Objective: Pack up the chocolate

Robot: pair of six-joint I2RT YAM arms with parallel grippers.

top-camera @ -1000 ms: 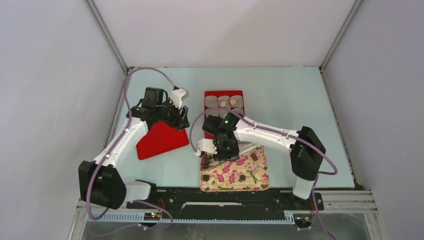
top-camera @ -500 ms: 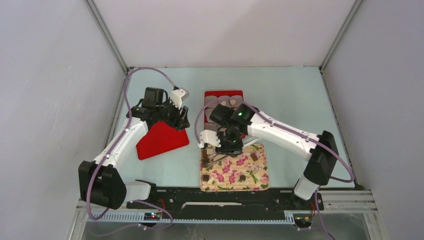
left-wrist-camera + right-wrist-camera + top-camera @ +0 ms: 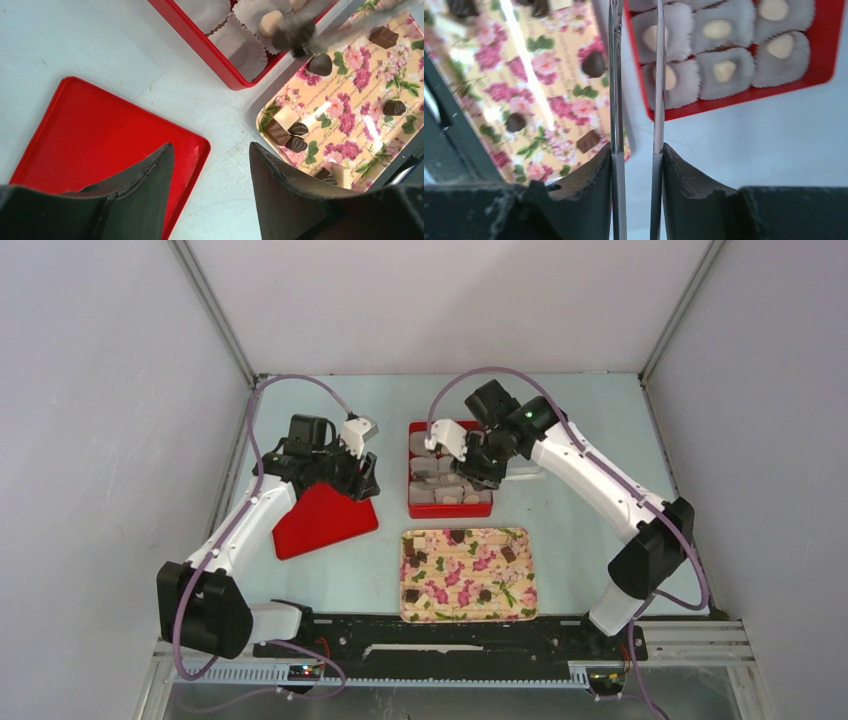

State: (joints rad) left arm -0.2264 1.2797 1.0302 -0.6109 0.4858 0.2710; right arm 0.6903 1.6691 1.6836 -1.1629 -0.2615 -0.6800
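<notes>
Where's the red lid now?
Top view: the lid lies flat on the left of the table, left of the red box, partly under the open left gripper.

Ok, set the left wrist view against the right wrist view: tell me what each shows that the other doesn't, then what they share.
Only the left wrist view: the flat red lid below the open left gripper, and empty paper cups. Only the right wrist view: the right gripper shut on thin metal tongs, and six pale chocolates, one to a cup. Both: the red box, the floral tray and dark chocolates lying on it.
</notes>
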